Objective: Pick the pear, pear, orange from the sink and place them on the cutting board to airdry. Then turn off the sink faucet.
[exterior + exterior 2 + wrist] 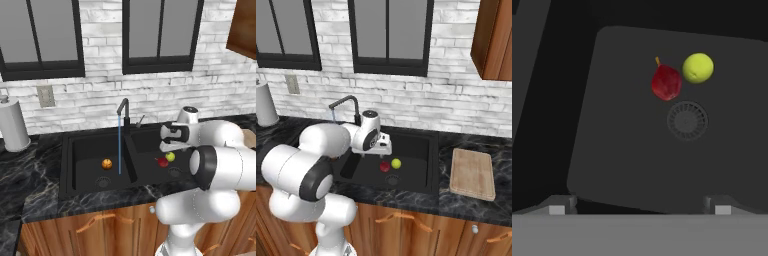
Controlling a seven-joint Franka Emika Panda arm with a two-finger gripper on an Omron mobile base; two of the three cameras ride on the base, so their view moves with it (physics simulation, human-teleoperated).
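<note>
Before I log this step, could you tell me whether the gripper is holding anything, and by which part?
Nothing is held: the gripper is open above the sink, with the red pear and yellow-green pear lying loose below.

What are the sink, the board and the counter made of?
The sink looks like matte black stone or composite: dull, with no shine, though coated metal is possible. The cutting board looks like pale wood, light tan with a darker edge. The counter looks like polished dark stone, marble or granite, from its pale veins. All are rendered, so this is a guess.
</note>
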